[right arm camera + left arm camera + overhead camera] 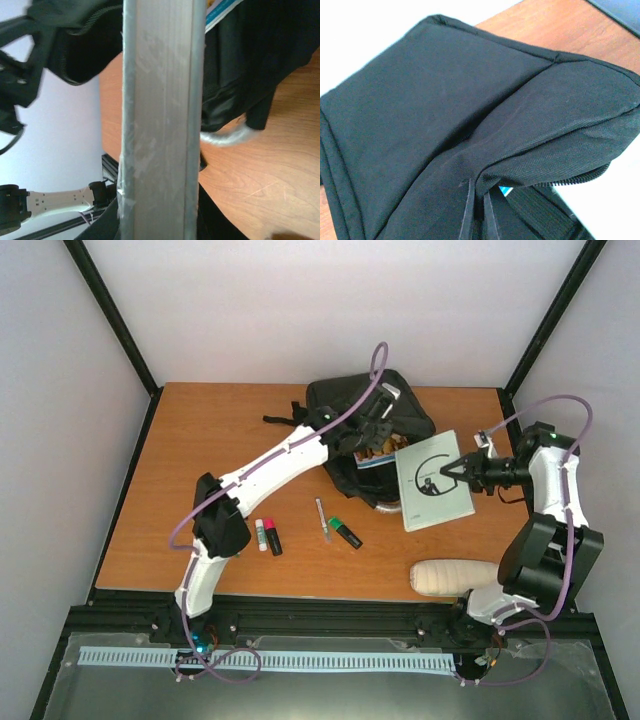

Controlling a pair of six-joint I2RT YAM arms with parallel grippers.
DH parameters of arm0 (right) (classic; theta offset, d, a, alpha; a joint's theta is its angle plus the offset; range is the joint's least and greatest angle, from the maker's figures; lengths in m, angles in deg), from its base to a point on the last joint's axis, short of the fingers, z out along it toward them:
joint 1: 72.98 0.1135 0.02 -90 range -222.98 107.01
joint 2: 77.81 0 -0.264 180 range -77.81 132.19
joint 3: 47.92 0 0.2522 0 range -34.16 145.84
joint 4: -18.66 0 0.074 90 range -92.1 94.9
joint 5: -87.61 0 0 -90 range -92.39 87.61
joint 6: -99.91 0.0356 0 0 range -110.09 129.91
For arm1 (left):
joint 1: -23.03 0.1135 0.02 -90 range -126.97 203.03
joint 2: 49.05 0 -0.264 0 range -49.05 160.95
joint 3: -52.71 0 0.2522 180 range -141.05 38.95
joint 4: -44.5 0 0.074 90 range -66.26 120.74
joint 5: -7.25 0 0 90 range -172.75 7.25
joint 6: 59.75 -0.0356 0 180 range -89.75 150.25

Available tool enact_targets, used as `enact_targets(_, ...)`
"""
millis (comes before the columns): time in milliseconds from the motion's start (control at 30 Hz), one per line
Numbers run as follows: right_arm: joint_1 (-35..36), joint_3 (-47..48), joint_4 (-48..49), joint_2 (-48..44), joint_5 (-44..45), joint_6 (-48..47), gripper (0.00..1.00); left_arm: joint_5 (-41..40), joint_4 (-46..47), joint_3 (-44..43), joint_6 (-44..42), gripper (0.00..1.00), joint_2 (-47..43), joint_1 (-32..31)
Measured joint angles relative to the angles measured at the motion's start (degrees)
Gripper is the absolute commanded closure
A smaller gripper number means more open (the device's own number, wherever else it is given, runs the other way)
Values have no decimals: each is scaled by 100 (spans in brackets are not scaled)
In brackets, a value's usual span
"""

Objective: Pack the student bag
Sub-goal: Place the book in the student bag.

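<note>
The student bag [345, 410] is a black backpack lying at the back middle of the table, and it fills the left wrist view [420, 110]. My left gripper [375, 432] is shut on a fold of the bag's black fabric by the zip opening [479, 200] and holds the flap up. A booklet with a blue stripe [378, 455] shows in the opening. My right gripper [456, 469] is shut on the edge of a white book [432, 495] just right of the bag. In the right wrist view the book [160, 120] is seen edge-on, with the bag [240, 60] and its grey handle loop [227, 136] behind.
A cream-white rolled pouch [455, 578] lies at the near right by the right arm's base. A pink-capped marker [262, 533], a white marker [272, 538], a pen [322, 518] and a green highlighter [345, 532] lie near the middle front. Black frame posts stand at the table's corners.
</note>
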Motion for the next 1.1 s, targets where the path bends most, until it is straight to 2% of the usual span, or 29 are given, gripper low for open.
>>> enact_targets(300, 780, 297, 304, 887, -219, 37, 97, -42, 48, 85, 2, 99, -437, 7)
enact_targets(567, 1622, 238, 1598, 1320, -321, 824, 97, -98, 131, 404, 2, 99, -466, 7)
enact_targets(733, 1773, -98, 2673, 1357, -293, 1528, 95, -155, 179, 695, 2, 99, -619, 31)
enact_targets(800, 1779, -267, 3067, 1440, -273, 1755, 86, -173, 205, 798, 2, 99, -686, 35)
enact_targets(933, 1805, -358, 3462, 1742, -125, 1873, 60, -177, 254, 1010, 2, 99, -809, 35)
enact_targets(1100, 1856, -282, 3530, 1832, 302, 1659, 40, -177, 262, 1130, 2, 99, -815, 33)
